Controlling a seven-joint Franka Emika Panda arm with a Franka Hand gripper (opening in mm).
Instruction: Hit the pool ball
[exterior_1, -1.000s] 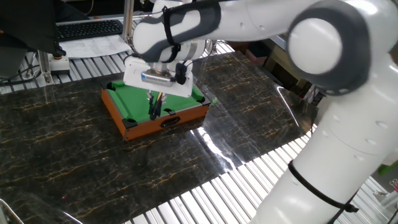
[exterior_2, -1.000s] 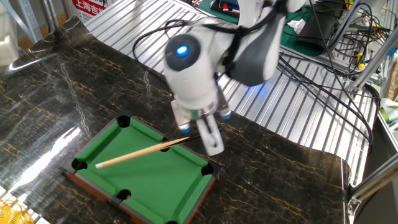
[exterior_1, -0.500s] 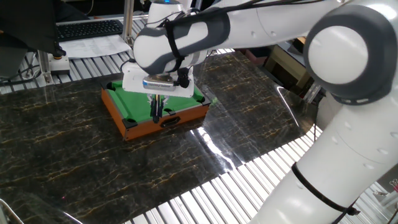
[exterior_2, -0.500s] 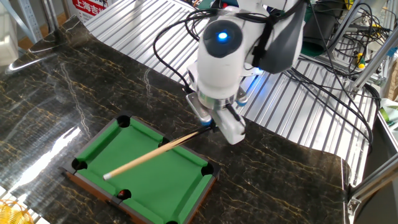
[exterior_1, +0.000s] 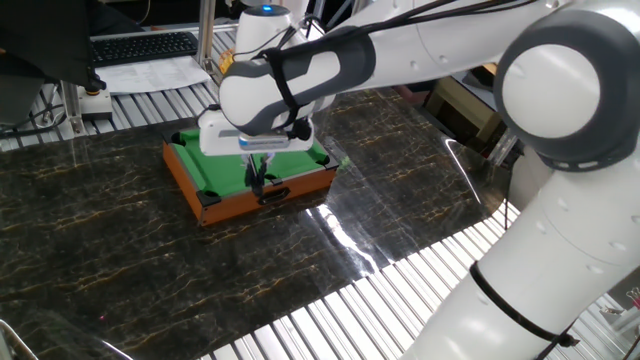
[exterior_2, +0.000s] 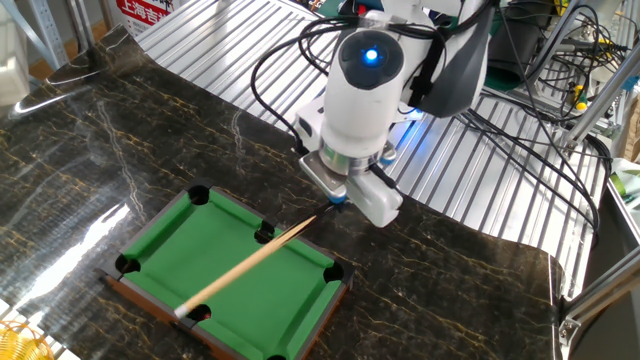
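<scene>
A small pool table with green felt (exterior_2: 225, 265) and an orange-brown wooden frame (exterior_1: 265, 192) stands on the dark marble top. My gripper (exterior_2: 338, 200) is shut on the thick end of a light wooden cue stick (exterior_2: 250, 262). It hangs over the table's far right edge. The cue runs diagonally across the felt. Its tip lies at the near-side pocket (exterior_2: 198, 313). In one fixed view my gripper (exterior_1: 258, 176) is low over the table's front rail, and the arm hides much of the felt. No pool ball shows clearly in either view.
The marble top (exterior_1: 120, 250) is bordered by ribbed metal sheeting (exterior_1: 330, 320). A keyboard (exterior_1: 140, 45) and papers lie behind the table. Cables (exterior_2: 520, 130) trail at the back right. A yellow object (exterior_2: 15, 340) sits at the lower left corner.
My gripper has turned and swung the cue, so its tip has swept across the felt to the near-side pocket. A small red spot seen at that pocket half a second ago no longer shows.
</scene>
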